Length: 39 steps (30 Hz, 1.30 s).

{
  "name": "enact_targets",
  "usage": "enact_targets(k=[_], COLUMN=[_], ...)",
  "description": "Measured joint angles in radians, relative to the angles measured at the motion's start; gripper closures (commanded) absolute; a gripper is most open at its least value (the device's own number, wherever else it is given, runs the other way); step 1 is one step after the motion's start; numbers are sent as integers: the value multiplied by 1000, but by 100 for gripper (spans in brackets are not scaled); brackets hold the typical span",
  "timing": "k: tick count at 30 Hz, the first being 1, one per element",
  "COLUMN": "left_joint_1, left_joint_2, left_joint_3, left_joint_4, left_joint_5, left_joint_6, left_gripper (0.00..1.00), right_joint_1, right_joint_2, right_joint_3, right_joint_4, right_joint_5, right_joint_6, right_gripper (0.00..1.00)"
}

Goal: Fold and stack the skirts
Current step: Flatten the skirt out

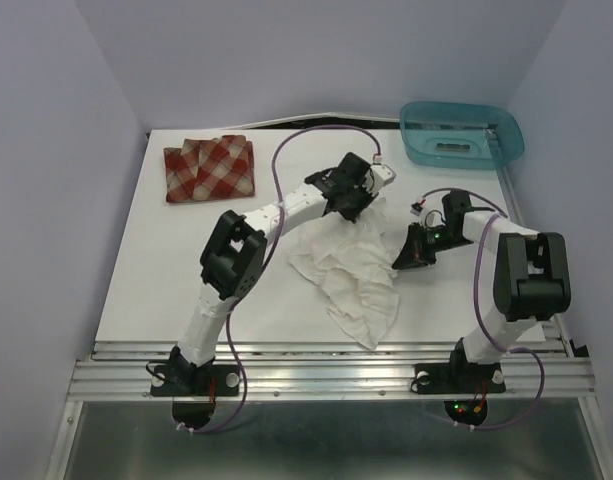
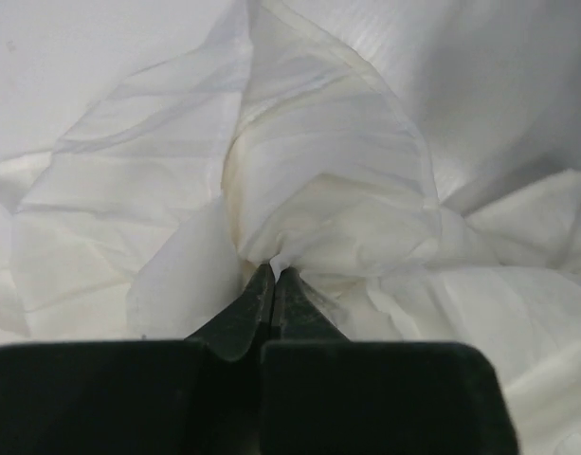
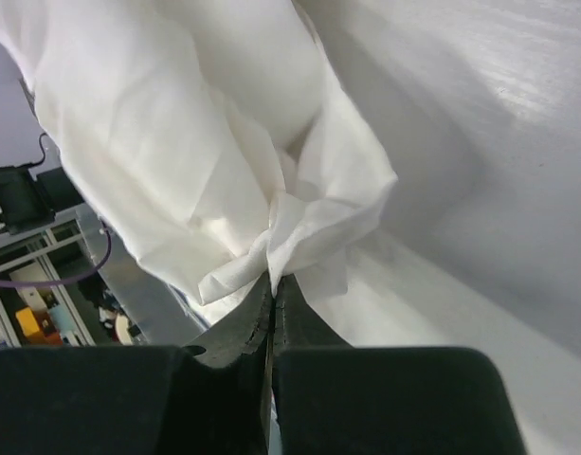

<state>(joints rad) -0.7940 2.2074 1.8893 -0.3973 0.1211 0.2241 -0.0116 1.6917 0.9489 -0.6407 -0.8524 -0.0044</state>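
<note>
The white skirt (image 1: 348, 275) is crumpled at the middle of the table, thin and crinkled, and hangs between my two grippers. My left gripper (image 1: 358, 207) is shut on the skirt's far upper edge; the left wrist view shows bunched white cloth (image 2: 318, 209) pinched between the closed fingertips (image 2: 273, 273). My right gripper (image 1: 404, 258) is shut on the skirt's right edge; the right wrist view shows a fold of cloth (image 3: 299, 213) clamped at the tips (image 3: 273, 281). The red-and-cream plaid skirt (image 1: 209, 168) lies folded flat at the far left.
A teal plastic basket (image 1: 461, 134) stands at the far right corner of the white table (image 1: 166, 270). Purple cables loop over both arms. The metal rail with the arm bases runs along the near edge.
</note>
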Motion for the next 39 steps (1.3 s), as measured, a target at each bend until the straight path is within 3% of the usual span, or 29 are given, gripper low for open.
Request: enact_targets(k=[3, 11, 15, 18, 26, 29, 30, 31, 32, 35, 39], left_joint_1=[79, 323, 375, 385, 453, 492, 501, 504, 506, 506, 506], left_joint_2=[-30, -433, -546, -543, -513, -501, -500, -500, -500, -497, -489], left_joint_3=[-12, -410, -605, -719, -825, -825, -828, -832, -835, -838, -840], left_joint_4=[31, 197, 279, 279, 165, 126, 115, 103, 94, 79, 72], left_joint_5=[33, 219, 331, 396, 447, 435, 427, 417, 407, 388, 363], left_joint_6=[-57, -215, -248, -228, -129, -92, -80, -66, -45, 8, 63], left_gripper=[100, 100, 100, 100, 100, 100, 100, 100, 100, 100, 100], right_joint_1=[0, 50, 208, 374, 673, 715, 716, 716, 716, 693, 592], right_joint_2=[-8, -105, -156, -206, -220, -175, -153, -127, -101, -75, -75], right_joint_3=[31, 92, 103, 97, 82, 78, 80, 87, 93, 138, 323], right_joint_4=[-59, -167, -203, -220, -220, -210, -206, -212, -222, -265, -293], right_joint_5=[-10, -28, 27, 96, 254, 296, 310, 325, 335, 342, 293], right_joint_6=[-58, -217, -298, -339, -393, -403, -406, -405, -406, -395, -357], right_gripper=[99, 99, 99, 99, 99, 78, 65, 34, 27, 19, 22])
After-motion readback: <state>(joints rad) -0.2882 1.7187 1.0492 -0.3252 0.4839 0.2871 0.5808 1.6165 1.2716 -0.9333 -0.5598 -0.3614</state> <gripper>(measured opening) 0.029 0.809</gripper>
